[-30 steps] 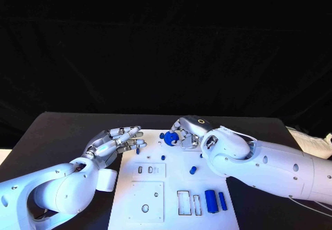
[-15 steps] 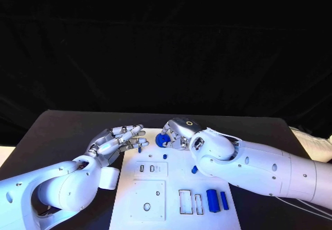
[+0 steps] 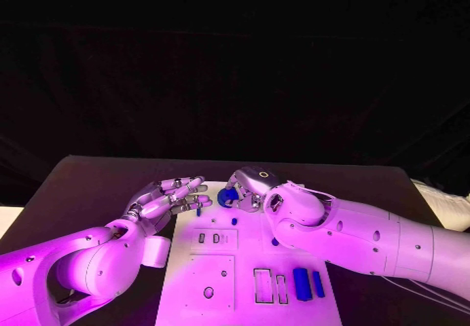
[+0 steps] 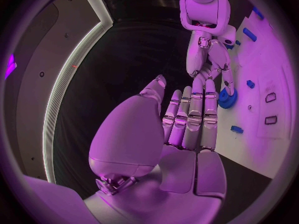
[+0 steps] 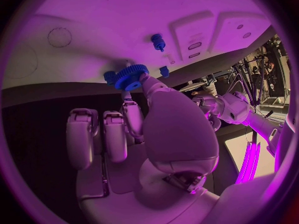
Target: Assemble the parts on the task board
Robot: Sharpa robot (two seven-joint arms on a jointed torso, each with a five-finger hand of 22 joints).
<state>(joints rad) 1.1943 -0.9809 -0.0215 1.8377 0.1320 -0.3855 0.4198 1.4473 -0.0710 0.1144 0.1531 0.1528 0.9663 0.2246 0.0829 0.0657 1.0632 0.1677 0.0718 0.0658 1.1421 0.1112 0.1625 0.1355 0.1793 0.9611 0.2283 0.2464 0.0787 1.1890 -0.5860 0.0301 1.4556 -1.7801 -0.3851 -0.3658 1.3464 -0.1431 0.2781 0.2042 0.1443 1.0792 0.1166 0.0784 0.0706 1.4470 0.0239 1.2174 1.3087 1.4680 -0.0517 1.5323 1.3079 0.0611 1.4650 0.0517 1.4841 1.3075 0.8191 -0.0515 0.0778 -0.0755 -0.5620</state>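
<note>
Dim scene under magenta light, black backdrop, bright glare on white arms, fisheye bending at wrist-view edges

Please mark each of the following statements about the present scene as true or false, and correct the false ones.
1. The right hand holds a blue gear. True.
2. The left hand grips a blue part. False: it holds nothing, and its fingers are stretched out and apart.
3. Two long blue blocks lie on the near right part of the task board. True.
4. The gear lies flat at the near edge of the board. False: it is at the far end, held in the right hand's fingers.
5. The table is black. True.
</note>
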